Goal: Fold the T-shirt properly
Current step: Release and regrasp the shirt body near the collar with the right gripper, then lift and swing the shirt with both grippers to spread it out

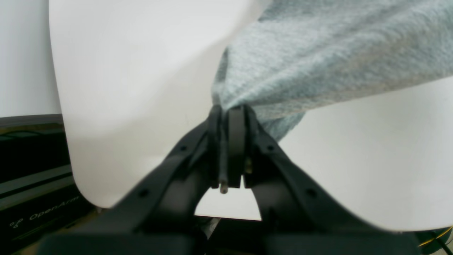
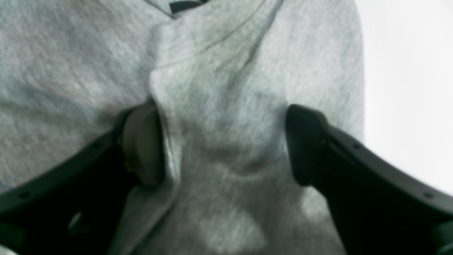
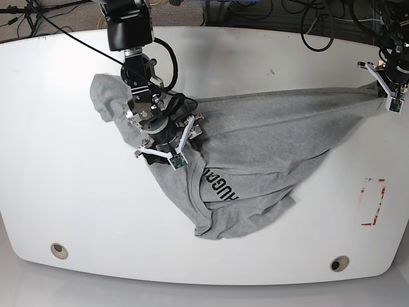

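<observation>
Heather-grey T-shirt (image 3: pixel 255 141) sprawls crumpled across the white table (image 3: pixel 51 160). Over its left part, the right gripper (image 3: pixel 163 137) stands spread, cloth bunched between its fingers (image 2: pixel 143 145). At the shirt's far right tip, the left gripper (image 3: pixel 388 89) pinches the cloth, pulling it taut.

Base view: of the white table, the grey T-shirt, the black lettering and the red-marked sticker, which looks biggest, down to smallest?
1. table
2. T-shirt
3. and 4. lettering and sticker look about alike, so I won't rank them.
</observation>
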Controlling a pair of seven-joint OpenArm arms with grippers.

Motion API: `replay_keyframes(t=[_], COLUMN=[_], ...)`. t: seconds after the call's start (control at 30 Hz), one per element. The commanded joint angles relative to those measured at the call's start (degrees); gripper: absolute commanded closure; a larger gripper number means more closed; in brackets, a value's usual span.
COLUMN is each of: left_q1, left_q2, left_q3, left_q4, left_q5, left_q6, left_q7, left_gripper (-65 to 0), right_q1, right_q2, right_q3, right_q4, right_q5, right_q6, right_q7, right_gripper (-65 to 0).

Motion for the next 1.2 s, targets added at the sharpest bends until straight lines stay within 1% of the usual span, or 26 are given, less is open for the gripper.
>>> replay_keyframes(t=[0.0,0.13,0.17,0.23,0.27,0.37,0.43,0.57,0.73,0.9,0.93,1.07,1.17], left_q1=[0.00,0.00,0.00,0.00,0.00,0.00,0.00,0.00,0.00,0.00,0.00,-1.32,-2.03], left_q2=[-1.06,-1.06,-1.06,-1.06,-1.06,-1.06,-1.06,-1.06,-1.06,-1.06,-1.06,-0.97,-1.15], left_q3=[-0.43,-0.43,-0.43,-0.43,-0.43,-0.43,-0.43,-0.43,-0.43,-0.52,-0.52,-0.87,-0.96], left_q4=[0.69,0.69,0.69,0.69,0.69,0.69,0.69,0.69,0.69,0.69,0.69,1.22,2.18], left_q5=[0.15,0.15,0.15,0.15,0.15,0.15,0.15,0.15,0.15,0.15,0.15,0.15,0.15], left_q6=[0.36,0.36,0.36,0.36,0.36,0.36,0.36,0.36,0.36,0.36,0.36,0.36,0.36], left_q7=[-0.91,-0.91,-0.91,-0.91,-0.91,-0.91,-0.91,-0.91,-0.91,-1.00,-1.00,-1.70,-2.67], left_gripper=[0.0,0.0,0.0,0.0,0.0,0.0,0.0,0.0,0.0,0.0,0.0,0.0,0.0], right_q1=[1.11,1.29,1.29,1.29,1.11,0.41,-0.56,-2.23,-3.98,-5.92,-6.09,-6.45,-6.09], right_q2=[-0.11,-0.11,-0.11,-0.20,-0.20,-0.29,-0.29,-0.38,-0.38,-0.11,-0.11,-0.29,-0.20], right_q3=[0.06,0.06,0.06,0.06,0.06,0.06,0.06,0.06,0.06,0.41,0.76,5.51,7.45], right_q4=[0.76,0.76,0.85,1.37,1.90,5.15,7.26,12.54,17.46,20.45,20.80,24.05,25.11], right_q5=[0.04,0.04,-0.05,-0.32,-0.32,-0.32,-0.32,-0.40,-0.40,-0.40,-0.40,0.04,-0.23], right_q6=[-0.19,-0.19,-0.19,-0.19,-0.19,-0.19,-0.19,-0.19,-0.19,-0.19,-0.19,0.17,0.25], right_q7=[0.75,0.75,0.75,0.75,0.75,0.48,0.48,0.31,-3.30,-4.00,-4.00,-4.18,-4.18], right_gripper=[-35.7,-19.5,-13.6,-4.0,-0.5,0.0,-1.0,0.0,0.0,0.0,0.0,0.0,0.0])
